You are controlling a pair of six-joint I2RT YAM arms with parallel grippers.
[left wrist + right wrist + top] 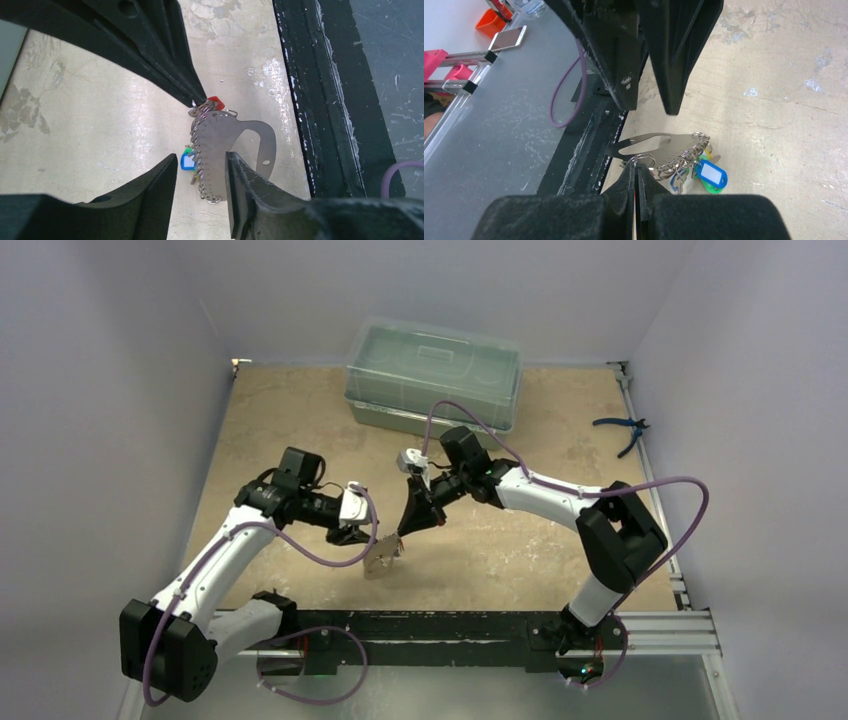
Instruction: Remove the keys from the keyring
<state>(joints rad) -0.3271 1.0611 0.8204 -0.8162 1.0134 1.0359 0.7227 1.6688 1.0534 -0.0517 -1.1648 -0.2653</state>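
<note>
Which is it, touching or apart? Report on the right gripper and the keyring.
Touching. The left wrist view shows the right gripper with its fingertips shut on the top edge of the keyring, beside the red key tag.

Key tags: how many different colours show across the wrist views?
4: red tag at the chain's upper end in the left wrist view; blue tag lying over green tag; yellow sliver behind the chain. Others may be hidden.
</note>
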